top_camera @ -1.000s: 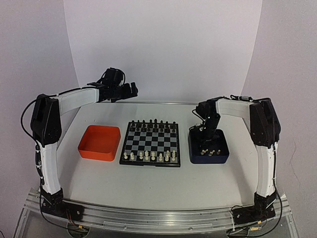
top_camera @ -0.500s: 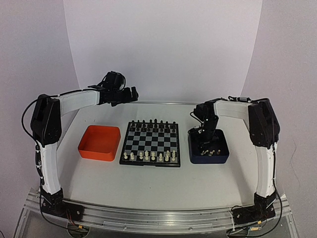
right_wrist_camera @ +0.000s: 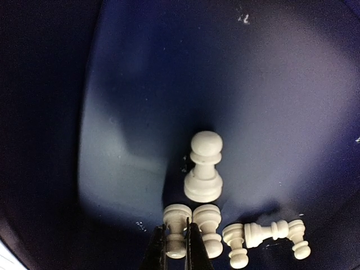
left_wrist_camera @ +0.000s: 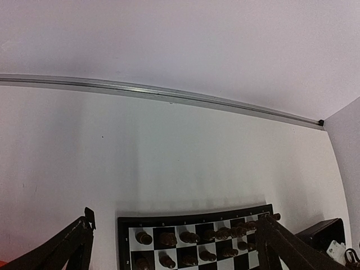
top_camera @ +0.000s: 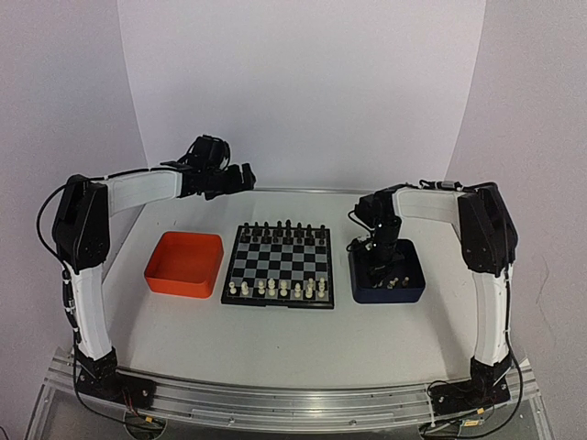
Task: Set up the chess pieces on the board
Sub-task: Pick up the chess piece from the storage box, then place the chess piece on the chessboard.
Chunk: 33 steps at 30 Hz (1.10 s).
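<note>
Right wrist view shows the right gripper (right_wrist_camera: 176,247) down inside the dark blue tray (right_wrist_camera: 140,112). Its two thin dark fingers are squeezed almost together. A tiny white pawn (right_wrist_camera: 176,216) is pinched between them, and its wide foot pokes out past the tips.

The chess pieces (right_wrist_camera: 203,169) are cream-white plastic. They are smooth, with round heads, thin necks and wide flat feet. One pawn sits alone just past the pinched one. Another is right beside the pinched one. Three more lie tipped over in a little heap to the right. The tray floor is smooth and a bit shiny.

From the top view, the blue tray sits just right of the board (top_camera: 278,266). The board is a small square with black and silver-grey squares and a black rim. A row of white pieces stands along its near edge. The black pieces (top_camera: 284,229) fill the far rows. A bright orange tray (top_camera: 184,264) sits just left of the board. All three rest on the pale table (top_camera: 275,339).

The right arm bends down over the blue tray and hides part of it from above. The left gripper (top_camera: 234,176) hangs high behind the orange tray. Its jaws are spread wide with nothing in them. Its own camera looks past them to the board's far rows and a metal rail (left_wrist_camera: 169,95).
</note>
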Available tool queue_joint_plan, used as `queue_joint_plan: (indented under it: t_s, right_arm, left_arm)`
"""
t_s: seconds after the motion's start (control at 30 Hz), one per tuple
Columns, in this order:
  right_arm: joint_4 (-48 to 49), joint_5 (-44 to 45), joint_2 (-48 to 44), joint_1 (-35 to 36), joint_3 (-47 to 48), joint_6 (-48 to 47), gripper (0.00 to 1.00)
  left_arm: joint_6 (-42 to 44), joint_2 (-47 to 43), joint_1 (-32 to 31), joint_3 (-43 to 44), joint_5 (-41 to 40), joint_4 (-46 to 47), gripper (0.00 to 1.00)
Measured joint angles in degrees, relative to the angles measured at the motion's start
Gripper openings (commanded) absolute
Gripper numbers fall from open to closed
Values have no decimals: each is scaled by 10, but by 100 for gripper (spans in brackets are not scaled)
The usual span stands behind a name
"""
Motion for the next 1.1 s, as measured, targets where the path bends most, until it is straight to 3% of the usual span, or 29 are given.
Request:
queue_joint_plan:
  t_s: [0.4, 0.73, 1.1]
  right_arm:
    - [-1, 16, -66, 1, 28, 13, 0]
    - [-9, -29, -78, 13, 124, 33, 0]
    - [-42, -103, 47, 117, 326, 28, 0]
  left_arm:
    - [0, -18, 2, -16, 13, 29, 100]
    - [1, -19, 2, -24, 22, 35, 100]
    - [1, -23, 5, -41, 40, 38, 100]
